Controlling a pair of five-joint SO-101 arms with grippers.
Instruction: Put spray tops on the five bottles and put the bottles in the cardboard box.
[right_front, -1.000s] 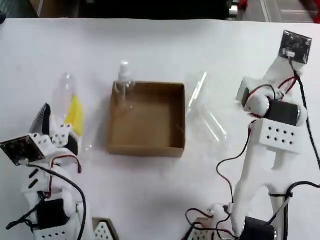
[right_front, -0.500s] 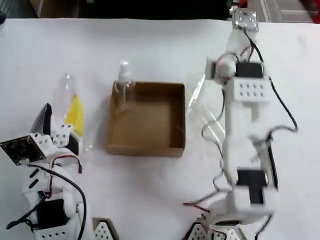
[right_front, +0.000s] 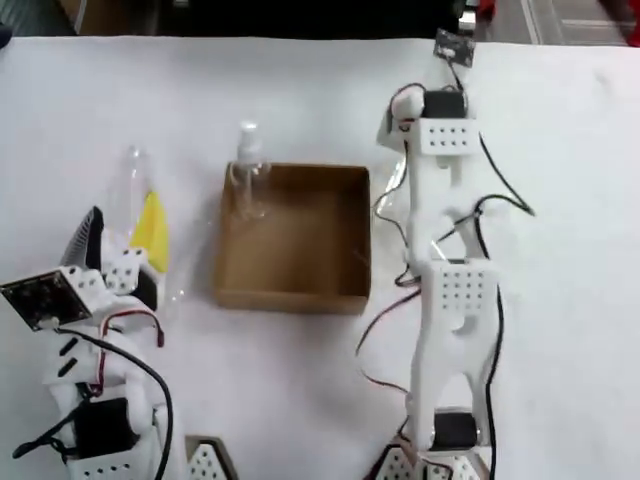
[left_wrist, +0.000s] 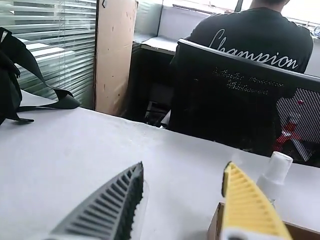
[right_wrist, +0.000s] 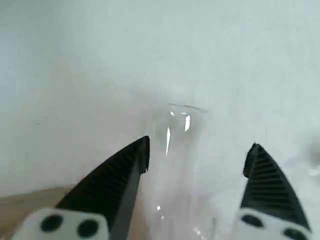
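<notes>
High view: a white surface (right_front: 300, 400) carries a cardboard box (right_front: 290, 297) in the middle. One bottle with a spray top (right_front: 248, 165) stands in the box's far corner. The left gripper (right_front: 120, 225) sits beside the box with its fingers spread, and a clear bottle (right_front: 128, 180) lies at their tips. The right arm (right_front: 450, 290) reaches along the box's other side, over more clear bottles (right_front: 392, 200). How many lie under it is hard to tell.

Left wrist view: the left gripper (left_wrist: 182, 170) has its grey and yellow fingers wide apart, pinching nothing. The topped bottle (left_wrist: 274, 177) shows beyond the yellow one.

Right wrist view: the right gripper (right_wrist: 199, 146) has its black fingers spread on either side of a see-through bottle (right_wrist: 180, 150). The step is probably to pick this bottle up. It is best to centre on the body and close gently, since thin plastic can roll or slip. Its outline is faint, so neck and base cannot be told apart.
</notes>
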